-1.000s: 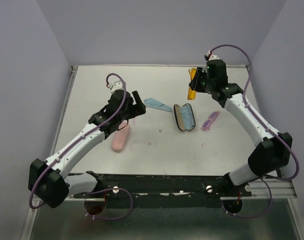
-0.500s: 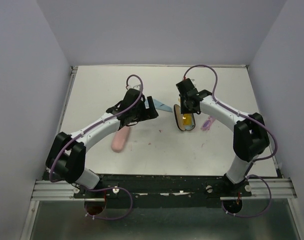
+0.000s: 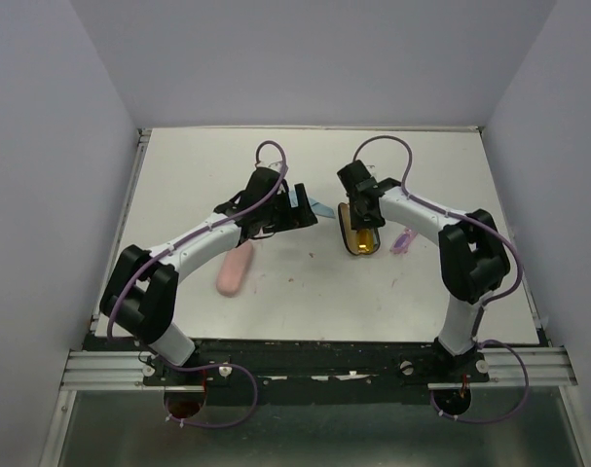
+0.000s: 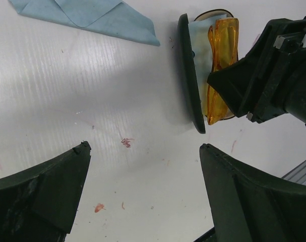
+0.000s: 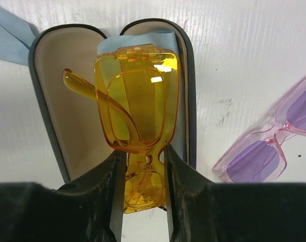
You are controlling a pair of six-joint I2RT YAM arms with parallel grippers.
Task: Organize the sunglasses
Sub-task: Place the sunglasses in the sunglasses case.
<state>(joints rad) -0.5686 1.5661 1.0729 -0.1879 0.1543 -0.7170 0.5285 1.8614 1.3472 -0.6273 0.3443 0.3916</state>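
The orange sunglasses [image 5: 137, 101] are folded and lie lengthwise over the right half of the open black case [image 5: 57, 101], on a blue cloth [image 5: 137, 40] inside it. My right gripper [image 5: 142, 154] is shut on their bridge; their near end sticks out past the case's end. From above, the gripper [image 3: 361, 216] stands over the case [image 3: 346, 226]. The pale pink-purple sunglasses [image 5: 273, 146] lie on the table just right of the case. My left gripper [image 4: 142, 146] is open over bare table, left of the case [image 4: 190, 75], holding nothing.
A second light blue cloth [image 4: 92, 15] lies flat on the table left of the case, beyond my left gripper [image 3: 300, 209]. A shut pink case [image 3: 235, 269] lies further left and nearer, beside the left arm. The white table has walls on three sides.
The right arm carried the orange sunglasses from the back right down onto the open black case. The left gripper swung right, towards the case, staying open.
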